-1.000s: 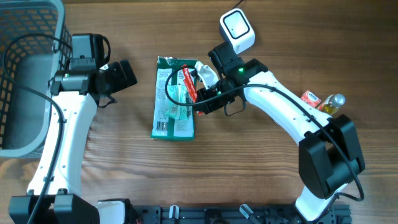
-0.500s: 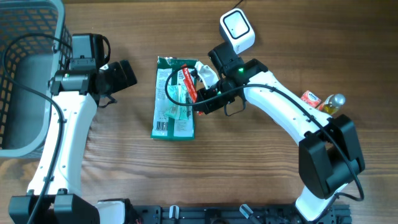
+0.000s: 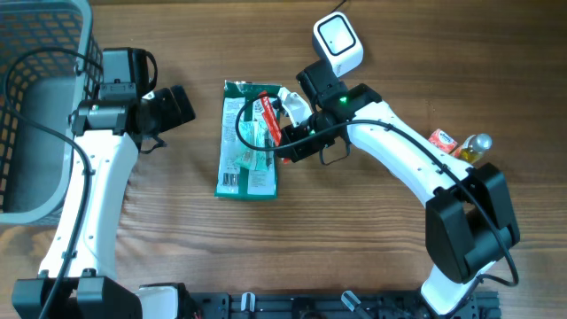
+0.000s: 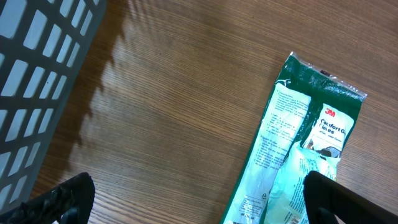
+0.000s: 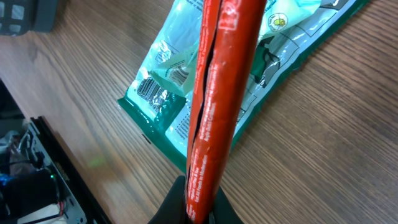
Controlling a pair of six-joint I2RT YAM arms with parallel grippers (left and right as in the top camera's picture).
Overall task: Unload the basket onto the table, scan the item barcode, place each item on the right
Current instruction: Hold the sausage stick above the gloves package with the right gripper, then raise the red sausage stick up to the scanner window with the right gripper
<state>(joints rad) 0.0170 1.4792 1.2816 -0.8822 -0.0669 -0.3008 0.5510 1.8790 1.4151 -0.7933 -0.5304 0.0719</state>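
The right arm reaches in from 4 o'clock. The right pincer (image 3: 279,135) is clamped tight on the red packet (image 5: 217,93), above the green pouch (image 3: 246,158) lying mid tabletop (image 3: 354,230). At the pouch's 10 o'clock the left pincer (image 3: 182,105) gapes wide, empty.

Overhead view: fixed high above, facing straight down on the table (image 3: 354,248), covering the whole work area and the basket (image 3: 87,35). Left wrist view: close, facing down at bare wood beside the basket wall. Right wrist view: very close, looking along a red packet (image 5: 221,93). All three views share the green packet (image 3: 248,146).
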